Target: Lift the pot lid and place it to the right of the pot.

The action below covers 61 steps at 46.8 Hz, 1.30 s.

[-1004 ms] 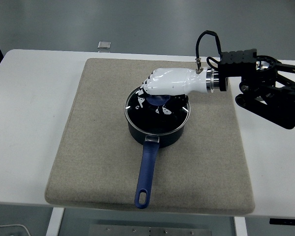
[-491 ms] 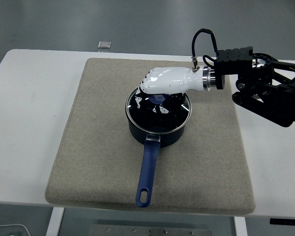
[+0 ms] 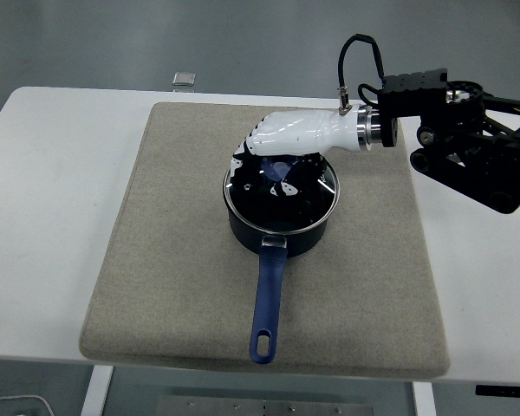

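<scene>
I am working in what is looking like a lab or test room: a plain white table (image 3: 52,225) is carrying a grey felt mat (image 3: 173,260), bare grey floor is showing beyond the table's far edge, and cabling is running along my black arm (image 3: 468,147).

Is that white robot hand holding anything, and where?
Yes: the right robot hand grips the glass pot lid by its blue knob on top.
</scene>
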### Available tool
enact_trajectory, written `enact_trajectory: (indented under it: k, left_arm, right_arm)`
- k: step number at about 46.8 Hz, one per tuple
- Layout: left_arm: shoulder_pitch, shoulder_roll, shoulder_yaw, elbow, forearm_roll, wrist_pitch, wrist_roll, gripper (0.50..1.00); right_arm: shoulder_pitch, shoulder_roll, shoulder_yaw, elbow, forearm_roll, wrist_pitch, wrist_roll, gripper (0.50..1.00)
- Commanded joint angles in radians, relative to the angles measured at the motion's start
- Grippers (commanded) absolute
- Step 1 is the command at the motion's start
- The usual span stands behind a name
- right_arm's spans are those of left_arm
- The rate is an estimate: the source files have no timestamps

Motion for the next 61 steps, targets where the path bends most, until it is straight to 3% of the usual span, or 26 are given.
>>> enact_trajectory:
  k: [1,24,61]
  left_arm:
    - [0.0,0.0,0.0,0.0,0.001,0.0,0.0,1.0]
    - [0.0,0.0,0.0,0.0,-0.001,0.0,0.0,1.0]
    - [0.0,0.0,0.0,0.0,0.001,0.0,0.0,1.0]
  right_arm:
    - [0.002,-0.001,0.003,0.002,0.001,0.0,0.0,0.909]
    - [0.042,-0.018,-0.013,0.005,-0.012,0.043,0.0,0.909]
    - [0.073,-0.047,-0.03,-0.023,-0.085,0.037,0.0,0.909]
